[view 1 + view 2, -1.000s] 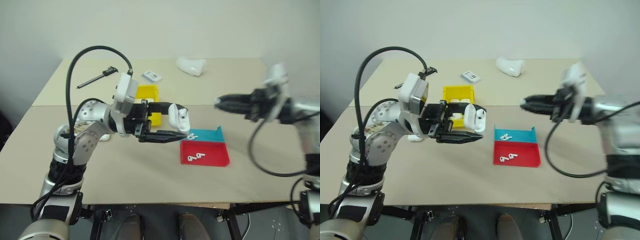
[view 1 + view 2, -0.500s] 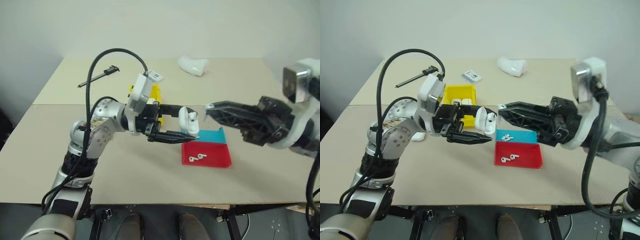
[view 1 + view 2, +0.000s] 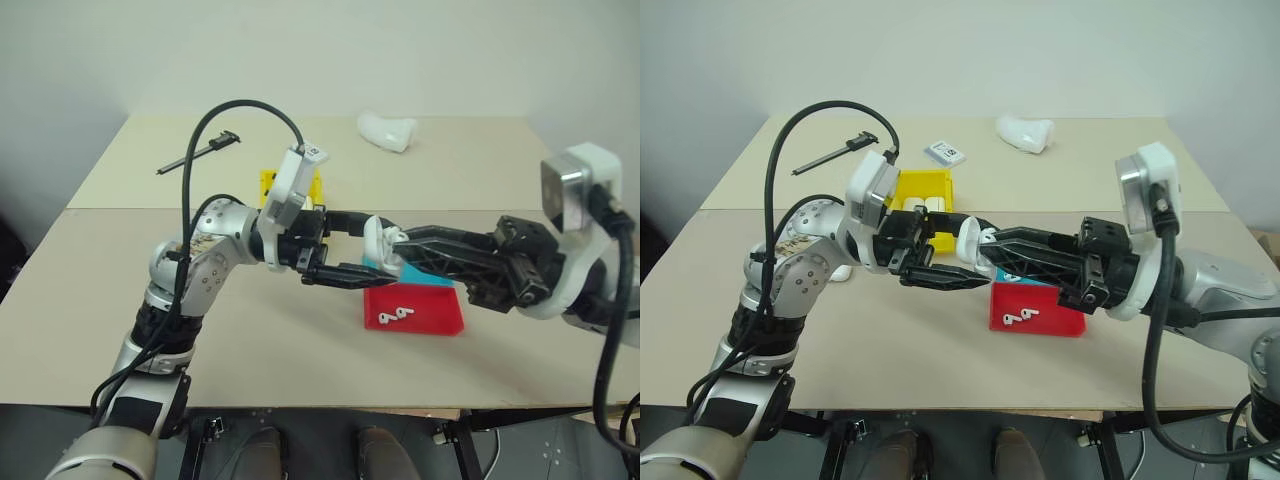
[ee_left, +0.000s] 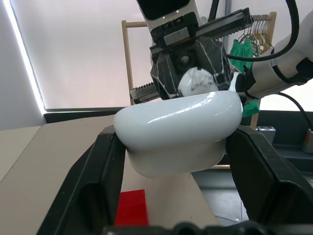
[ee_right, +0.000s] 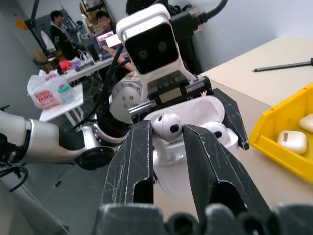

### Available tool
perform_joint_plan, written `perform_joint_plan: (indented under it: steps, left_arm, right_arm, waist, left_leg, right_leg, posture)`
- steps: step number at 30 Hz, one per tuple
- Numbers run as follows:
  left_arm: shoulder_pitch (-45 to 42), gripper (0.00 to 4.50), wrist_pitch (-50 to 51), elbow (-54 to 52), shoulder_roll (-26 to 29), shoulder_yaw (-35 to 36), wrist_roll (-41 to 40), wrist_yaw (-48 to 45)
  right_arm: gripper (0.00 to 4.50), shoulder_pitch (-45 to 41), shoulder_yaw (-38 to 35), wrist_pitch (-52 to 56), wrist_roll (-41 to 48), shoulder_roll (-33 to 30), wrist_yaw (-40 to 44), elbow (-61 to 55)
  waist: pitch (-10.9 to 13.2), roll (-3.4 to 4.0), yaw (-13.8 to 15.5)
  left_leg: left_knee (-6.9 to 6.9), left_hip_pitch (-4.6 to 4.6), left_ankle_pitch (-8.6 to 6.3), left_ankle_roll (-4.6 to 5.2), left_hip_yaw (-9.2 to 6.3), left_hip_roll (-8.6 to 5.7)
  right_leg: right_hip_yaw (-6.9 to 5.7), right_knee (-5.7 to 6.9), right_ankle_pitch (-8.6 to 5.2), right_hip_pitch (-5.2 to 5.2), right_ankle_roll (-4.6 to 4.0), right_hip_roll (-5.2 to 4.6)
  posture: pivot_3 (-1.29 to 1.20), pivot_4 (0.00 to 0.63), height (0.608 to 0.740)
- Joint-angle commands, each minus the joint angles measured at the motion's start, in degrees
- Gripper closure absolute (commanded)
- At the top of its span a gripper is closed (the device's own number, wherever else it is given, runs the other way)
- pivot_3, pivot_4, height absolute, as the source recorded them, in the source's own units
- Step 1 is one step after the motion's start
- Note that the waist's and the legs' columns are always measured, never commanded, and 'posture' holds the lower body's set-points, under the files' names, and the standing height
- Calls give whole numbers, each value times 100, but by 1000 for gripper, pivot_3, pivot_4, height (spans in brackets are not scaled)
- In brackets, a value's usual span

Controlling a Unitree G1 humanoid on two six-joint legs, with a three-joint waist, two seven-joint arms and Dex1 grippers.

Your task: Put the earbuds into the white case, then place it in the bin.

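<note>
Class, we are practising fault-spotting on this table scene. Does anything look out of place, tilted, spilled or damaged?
Nothing looks spilled or broken. The left gripper holds the white case open above the table, and the right gripper pinches an earbud at its opening. Loose earbuds lie in the red tray, and filled cases sit in the bin.

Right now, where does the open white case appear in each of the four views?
Left eye: white case at centre, in the left hand.
Right eye: centre-left.
Left wrist: middle, between the fingers.
Right wrist: centre, lid open.
Shared landmark: the earbud in the right hand.
</note>
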Motion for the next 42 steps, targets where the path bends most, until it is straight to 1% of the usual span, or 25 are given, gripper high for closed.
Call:
perform_joint_plan:
  steps: [1,4,6,7,12,13,20,23,24,26,27,30,31,32,33,34,36,38,40,42]
  left_arm:
    - [-142,1618,-18,-221,-37,112,-78,48]
    - [-128,1618,-12,-292,-45,126,-110,71]
    - [-118,1618,-7,-339,-45,137,-126,91]
    - [-115,1618,-6,-351,-43,142,-132,93]
    - [-110,1618,-9,-385,-35,149,-155,94]
    - [-100,1618,-25,-363,-29,144,-142,81]
    - [-67,1618,-50,-273,-35,120,-90,58]
    - [-47,1618,-73,-185,-7,37,40,47]
    - [-44,1618,-99,-167,0,-12,110,41]
    - [-44,1618,-125,-158,-1,-101,216,35]
    - [-51,1618,-129,-158,-14,-149,268,38]
    - [-115,1618,-231,-112,-108,-318,479,40]
    - [-150,1618,-265,-71,-153,-364,544,55]
    - [-174,1618,-287,-36,-189,-386,593,60]
    - [-218,1618,-312,1,-233,-449,696,102]
    - [-247,1618,-327,26,-265,-491,773,128]
    - [-300,1618,-352,56,-345,-594,922,173]
    - [-347,1618,-352,81,-432,-631,991,233]
    - [-384,1618,-360,114,-490,-621,1032,274]
    - [-389,1618,-369,122,-517,-595,1070,334]
  right_arm:
    - [3554,-17,7,-166,-243,-115,282,-165]
    - [3554,40,27,-197,-458,-167,459,-195]
    - [3025,97,-7,-251,-626,-210,670,-256]
    - [2858,116,-12,-274,-681,-225,737,-276]
    - [1195,176,-74,-329,-759,-407,943,-270]
    - [934,193,-150,-347,-721,-449,991,-256]
    - [934,366,-551,-410,-584,-683,1245,-180]
    - [934,397,-803,-470,-657,-784,1484,-92]
    - [1301,379,-860,-507,-728,-815,1577,-68]
    - [1779,246,-855,-548,-850,-901,1712,-9]
    - [2138,113,-785,-543,-893,-963,1743,44]
    - [3224,-641,-188,-582,-1412,-1095,1899,172]
    - [3546,-895,35,-566,-1574,-1090,1931,218]
    - [3963,-1069,183,-539,-1682,-1070,1958,261]
    - [4275,-1415,481,-437,-1836,-1038,1900,315]
    - [4397,-1653,687,-365,-1953,-1013,1869,358]
    - [4397,-2459,1346,34,-2157,-886,1686,525]
    - [4397,-3054,1933,384,-2485,-841,1785,528]
    - [4397,-3459,2348,703,-2728,-819,1921,553]
    - [4397,-3683,2614,846,-2989,-829,2111,520]
  waist:
    - [0,0,-3]
    - [0,0,0]
    - [0,0,2]
    - [0,0,3]
    - [0,0,1]
    - [0,0,2]
    - [0,0,5]
    - [0,0,9]
    - [0,0,8]
    - [0,-1,8]
    - [0,0,4]
    - [-1,1,-10]
    - [-1,2,-15]
    - [-1,2,-7]
    - [-1,2,-6]
    - [-1,2,-14]
    - [-1,2,-19]
    - [-1,3,-3]
    - [-1,3,3]
    - [-1,2,16]
  left_leg:
    - [0,1,0,0,0,0]
    - [0,1,0,0,0,0]
    - [0,0,0,0,-1,0]
    - [0,0,0,0,0,0]
    - [0,1,0,0,-1,0]
    - [0,1,0,0,-1,0]
    - [0,1,0,1,-1,0]
    - [0,1,0,0,-1,-1]
    - [0,1,0,1,-1,-1]
    - [0,2,0,0,-1,-1]
    - [0,2,0,1,-2,-1]
    - [0,5,0,0,0,-1]
    - [0,7,0,1,0,0]
    - [0,9,0,1,1,0]
    - [0,8,0,1,0,0]
    - [0,8,-1,1,0,0]
    - [0,4,-1,1,4,-1]
    - [0,0,-1,1,5,0]
    - [-1,-5,-3,5,5,1]
    - [0,-12,-5,8,5,1]
  right_leg:
    - [0,0,0,0,0,0]
    - [0,0,0,0,0,0]
    - [-1,-1,0,0,0,0]
    - [0,-1,0,0,0,0]
    - [-1,-1,0,1,0,0]
    - [-1,-1,0,1,0,0]
    - [-1,-1,0,2,0,0]
    - [-1,-1,0,2,0,0]
    - [-1,-1,0,3,0,0]
    - [-1,-1,0,3,0,0]
    - [-1,-1,0,3,0,0]
    - [1,2,0,1,0,1]
    - [1,1,0,2,-1,3]
    - [2,2,0,1,-1,3]
    - [-1,1,0,2,-1,3]
    - [0,1,0,2,-1,3]
    - [7,3,0,-5,-1,2]
    - [6,2,1,-11,-2,2]
    - [4,0,-1,-15,-4,2]
    - [3,0,-1,-19,-5,1]
  posture:
    - [0,150,740]
    - [0,150,740]
    - [0,150,740]
    - [0,150,740]
    - [0,150,740]
    - [0,150,740]
    - [0,150,740]
    - [0,150,740]
    - [0,150,740]
    - [0,150,740]
    - [0,150,740]
    - [0,150,740]
    - [0,150,740]
    - [0,150,740]
    - [0,150,740]
    - [0,150,740]
    - [0,150,740]
    - [0,150,740]
    - [0,150,740]
    - [0,150,740]
